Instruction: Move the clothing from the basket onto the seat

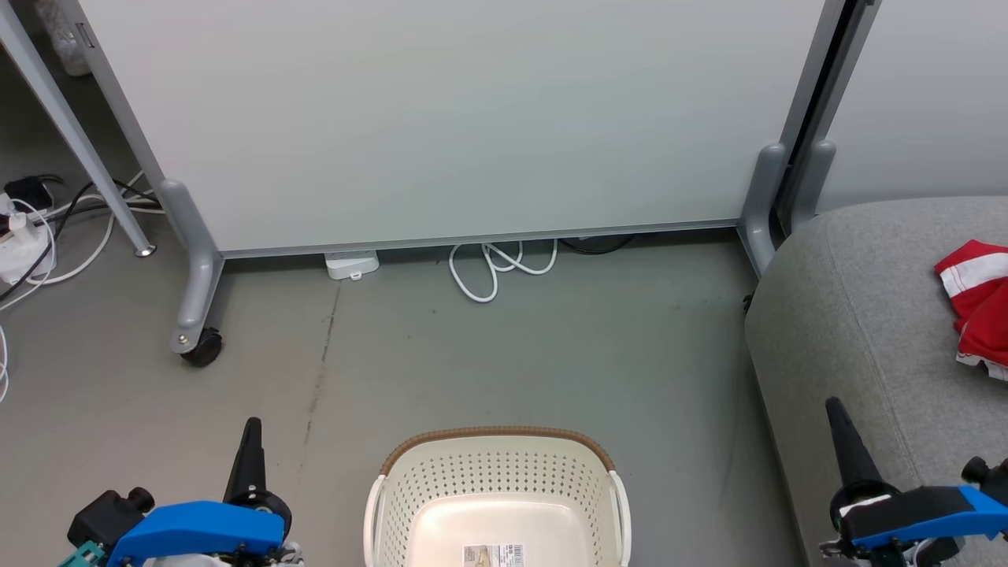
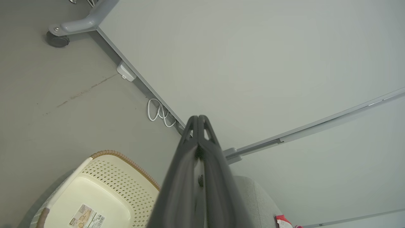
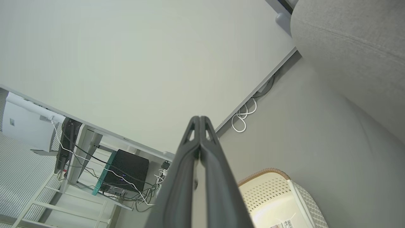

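Nearest the camera, the left gripper [image 1: 251,439] hangs low at the left of the head view and the right gripper [image 1: 841,435] low at the right, both pointing away from the robot. Each wrist view shows its own two dark fingers pressed together at the tips with nothing between them, so both claws are closed and carry nothing.

Between them stands the basket [image 1: 496,433] on the grey floor [image 1: 551,354]. What shows of its inside is bare cream plastic with a printed label [image 1: 494,555] on the bottom. Its near end is cut off by the frame edge, so I cannot vouch for that part.

Further right, the seat [image 1: 858,315] bears the clothing [image 1: 976,307], a crumpled red and white heap lying on the cushion at the frame's right edge, well apart from the basket. Judging by the bare basket and the heap on the cushion, the task looks finished or nearly so; at most, a check of the basket's hidden near end is left.

Beyond lie a coiled white cable [image 1: 496,272] and a pale partition [image 1: 472,118] on a castor [image 1: 201,346].

The left wrist view catches a red sliver of the clothing on the cushion. The right wrist view instead shows the cushion's side and, past the partition, a black box [image 3: 126,169] among tangled wires.
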